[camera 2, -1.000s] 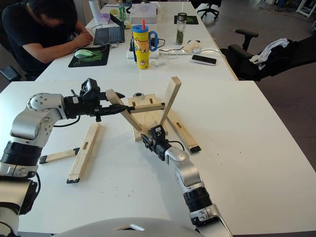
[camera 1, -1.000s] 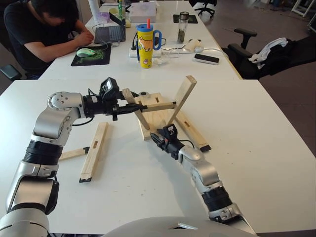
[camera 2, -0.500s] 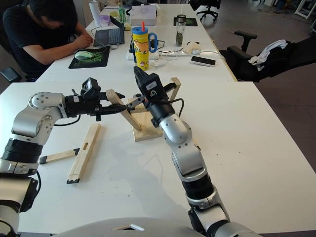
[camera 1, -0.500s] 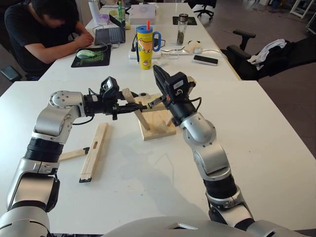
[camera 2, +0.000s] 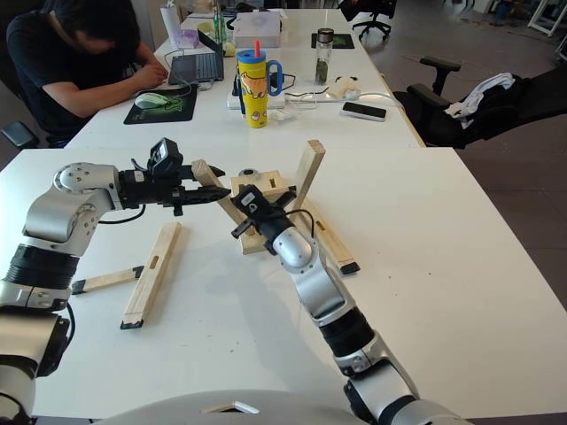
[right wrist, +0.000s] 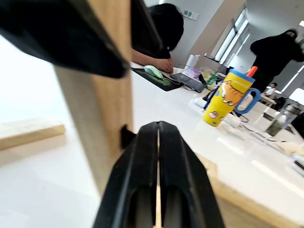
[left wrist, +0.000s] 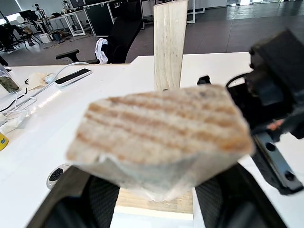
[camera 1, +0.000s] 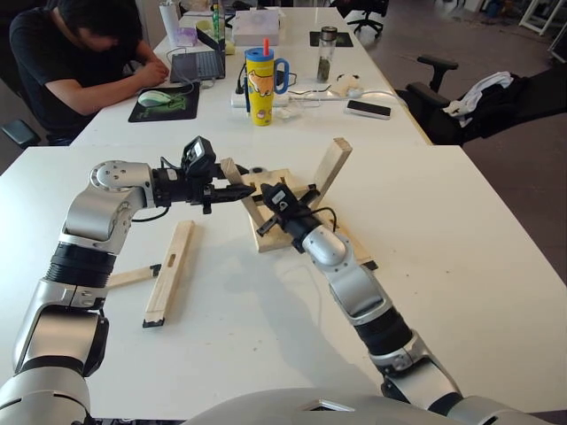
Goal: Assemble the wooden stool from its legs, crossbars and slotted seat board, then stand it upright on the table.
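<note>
Left gripper jaws grasp tilted leg; leg runs near-right down to seat board. Right gripper jaws clenched, empty, beside leg's middle.

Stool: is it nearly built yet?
Not yet. One tilted leg rises from the seat board, and the left gripper holds a second leg there. The right gripper is shut above the board. Left to fit: a slotted leg, a crossbar, a third leg.

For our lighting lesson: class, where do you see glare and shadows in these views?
Right wrist view: bright windows behind the yellow mug, pale light streaks on the table. Left eye view: even light, only faint shadows beside the loose leg.
</note>
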### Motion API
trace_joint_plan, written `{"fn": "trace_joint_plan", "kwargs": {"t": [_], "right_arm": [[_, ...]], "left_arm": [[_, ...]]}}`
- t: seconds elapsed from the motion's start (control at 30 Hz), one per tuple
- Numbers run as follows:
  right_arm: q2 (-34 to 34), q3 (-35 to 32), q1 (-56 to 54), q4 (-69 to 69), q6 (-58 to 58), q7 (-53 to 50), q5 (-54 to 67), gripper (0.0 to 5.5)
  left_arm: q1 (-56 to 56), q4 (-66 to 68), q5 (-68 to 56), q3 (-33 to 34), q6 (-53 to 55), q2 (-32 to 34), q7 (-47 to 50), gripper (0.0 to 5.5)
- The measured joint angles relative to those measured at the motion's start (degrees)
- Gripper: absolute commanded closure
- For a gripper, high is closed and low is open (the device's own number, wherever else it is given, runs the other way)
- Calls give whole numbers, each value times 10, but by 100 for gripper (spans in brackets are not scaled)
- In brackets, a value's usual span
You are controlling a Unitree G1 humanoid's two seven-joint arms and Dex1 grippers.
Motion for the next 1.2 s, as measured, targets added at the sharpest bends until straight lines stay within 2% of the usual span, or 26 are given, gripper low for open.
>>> {"fn": "trace_joint_plan", "kwargs": {"t": [0.13, 0.23, 0.43, 0.63, 0.83, 0.87, 1.03, 1.13, 1.2], "right_arm": [[-26, -40, 53, -95, -57, 35, 50, 550], [-57, -60, 91, -107, -88, 47, 55, 550], [-65, -71, 114, 28, -54, 37, 42, 550], [-14, -67, 56, 163, -31, 2, 23, 550], [3, -47, 27, 181, 33, -8, -2, 550], [3, -46, 27, 176, 44, -8, -4, 550], [2, -36, 28, 150, 76, 2, -6, 550], [2, -36, 30, 143, 80, 3, -6, 550], [2, -37, 31, 141, 81, 3, -6, 550]], "left_arm": [[-9, 11, 3, -4, -2, -4, -5, 349], [-22, 32, 6, -7, -6, -5, -21, 349], [-71, 102, 17, -14, -21, -6, -79, 349], [-101, 159, 31, -15, -42, -20, -114, 349], [-73, 150, 32, -4, -74, -27, -104, 349], [-68, 145, 32, -1, -76, -28, -101, 313], [9, 152, 62, -5, -53, -53, -46, 246], [37, 118, 51, 28, -29, -51, -31, 201], [45, 89, 38, 51, -12, -41, -28, 201]]}}
